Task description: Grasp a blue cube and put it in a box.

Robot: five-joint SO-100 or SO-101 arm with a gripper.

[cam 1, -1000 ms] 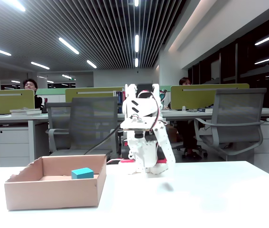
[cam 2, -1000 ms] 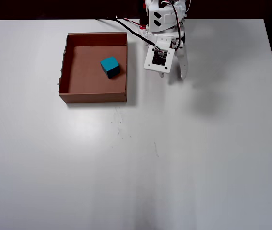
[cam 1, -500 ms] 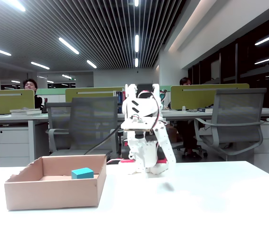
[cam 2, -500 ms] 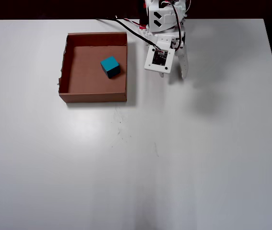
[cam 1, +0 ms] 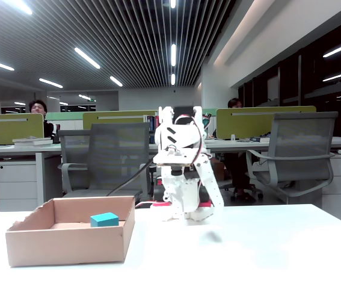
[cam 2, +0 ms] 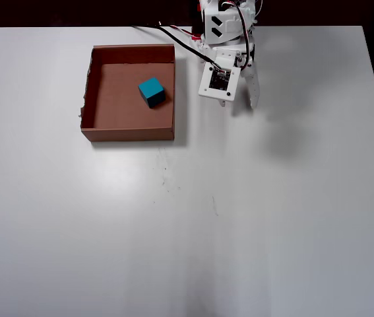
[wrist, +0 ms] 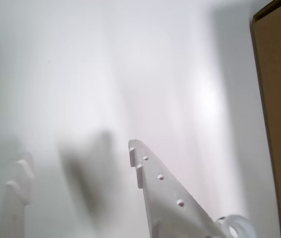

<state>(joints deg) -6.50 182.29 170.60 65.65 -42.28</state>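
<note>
The blue cube (cam 2: 152, 92) lies inside the box (cam 2: 128, 135), toward its far right part in the overhead view; in the fixed view the cube (cam 1: 104, 219) shows above the box (cam 1: 68, 244) wall. My gripper (cam 2: 245, 104) hangs folded near the arm's base, to the right of the box and apart from it. In the wrist view the gripper (wrist: 76, 161) points at bare white table, its two fingers spread with nothing between them. The box wall (wrist: 279, 124) runs along that view's right edge. The cube does not show in the wrist view.
The white table (cam 2: 239, 218) stretches wide in front of the arm. Cables (cam 2: 173, 34) run from the arm's base behind the box. Office chairs (cam 1: 296, 156) and desks stand beyond the table's far edge.
</note>
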